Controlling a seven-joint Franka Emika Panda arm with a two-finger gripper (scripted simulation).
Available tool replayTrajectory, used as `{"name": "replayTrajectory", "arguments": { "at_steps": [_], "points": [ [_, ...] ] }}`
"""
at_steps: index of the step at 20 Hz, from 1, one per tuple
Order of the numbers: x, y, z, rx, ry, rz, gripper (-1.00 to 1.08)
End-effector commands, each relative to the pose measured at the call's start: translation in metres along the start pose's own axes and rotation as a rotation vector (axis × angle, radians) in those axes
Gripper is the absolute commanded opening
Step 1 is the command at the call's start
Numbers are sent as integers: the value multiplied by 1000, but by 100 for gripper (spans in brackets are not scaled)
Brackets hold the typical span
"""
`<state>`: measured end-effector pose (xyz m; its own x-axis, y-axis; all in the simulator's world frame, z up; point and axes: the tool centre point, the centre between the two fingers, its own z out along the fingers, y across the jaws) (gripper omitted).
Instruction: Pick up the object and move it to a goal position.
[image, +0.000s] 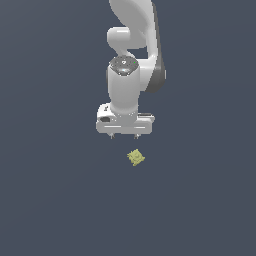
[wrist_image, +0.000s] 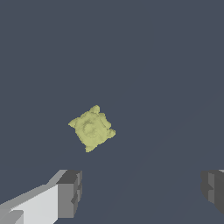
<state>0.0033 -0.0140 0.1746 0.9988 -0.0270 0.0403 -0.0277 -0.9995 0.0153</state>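
A: Block (image: 135, 157) on the bare floor, just below the gripper (image: 124, 136) in the exterior view, a little to that view's right. Untouched.

B: Handling?

A: Likely light and stiff. Lumpy faces, turned cornerwise. I'd pinch across two opposite flat sides.

B: Claw?

A: Wide apart, empty. In the wrist view the fingers (wrist_image: 69, 193) lie apart from the block, not around it.

B: Hidden?

A: Goal unmarked. Both fingers cut off by the frame edge.
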Motion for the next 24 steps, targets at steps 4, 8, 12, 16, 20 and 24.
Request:
{"name": "replayTrajectory", "arguments": {
  "at_steps": [4,8,12,16,20,24],
  "points": [
    [-1,1,1,-1,-2,-4,100],
    [-3,7,5,-5,-9,-17,100],
    [-5,11,6,-8,-14,-23,100],
    [-5,10,7,-8,-13,-25,100],
    [-4,8,10,-8,-15,-50,100],
    [-1,2,17,-7,-18,-104,100]
  ]
}}
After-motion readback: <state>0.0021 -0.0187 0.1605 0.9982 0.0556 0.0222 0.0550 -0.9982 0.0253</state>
